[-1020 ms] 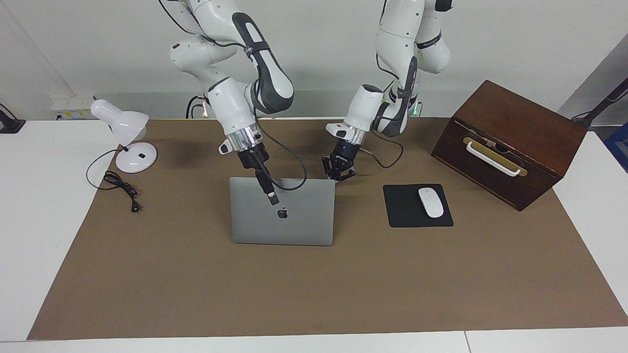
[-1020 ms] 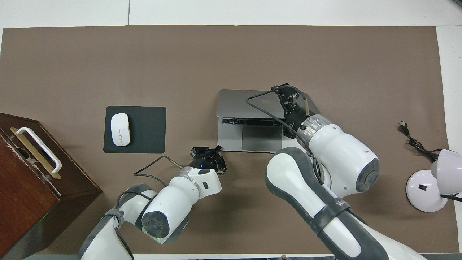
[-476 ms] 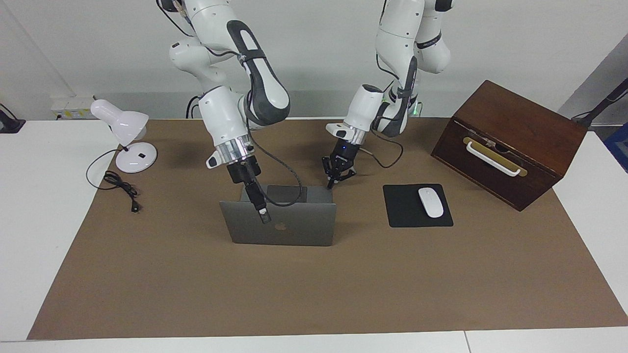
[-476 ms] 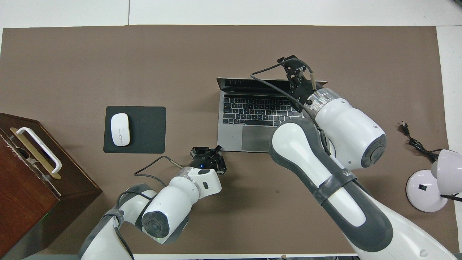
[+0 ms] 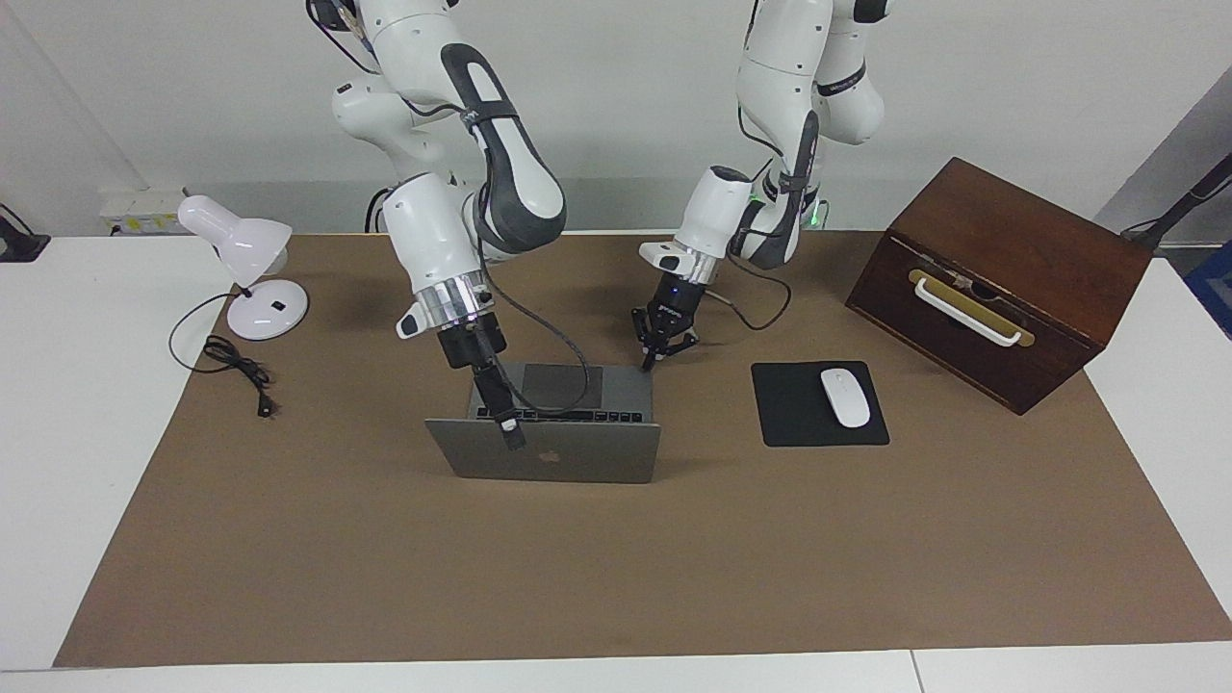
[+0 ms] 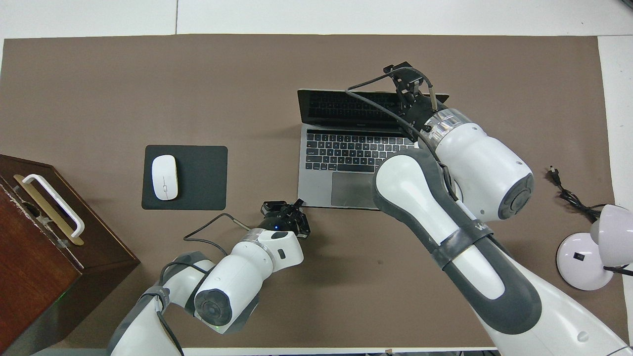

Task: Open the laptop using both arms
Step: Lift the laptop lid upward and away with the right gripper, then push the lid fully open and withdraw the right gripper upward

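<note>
A white table (image 5: 58, 433) carries a wide brown mat (image 5: 616, 568) that covers most of its top. On the mat at the left arm's end stands a dark wooden box (image 5: 1001, 279) with a white handle (image 5: 965, 313) on its slanted face.

The laptop (image 5: 549, 452) sits on the mat near the middle, a little toward the right arm's end, with its lid raised past upright; the keyboard (image 6: 353, 153) and the trackpad (image 6: 352, 190) show in the overhead view, and the screen (image 6: 346, 106) is dark.

The right arm (image 6: 445, 217) reaches over the keyboard to the lid's top edge. The right gripper (image 5: 509, 433) is at that edge, at the corner toward the right arm's end; whether its fingers are clenched or released, I cannot tell.

The left arm (image 6: 232, 277) is low over the mat. The left gripper (image 5: 653, 358) is clenched on nothing, its tip at the corner of the laptop's base nearest the robots, toward the left arm's end.

A black mouse pad (image 5: 818, 404) lies between the laptop and the box, with a white mouse (image 5: 845, 397) on it. A white desk lamp (image 5: 245, 269) stands at the right arm's end, its black cord (image 5: 236, 371) trailing onto the mat.
</note>
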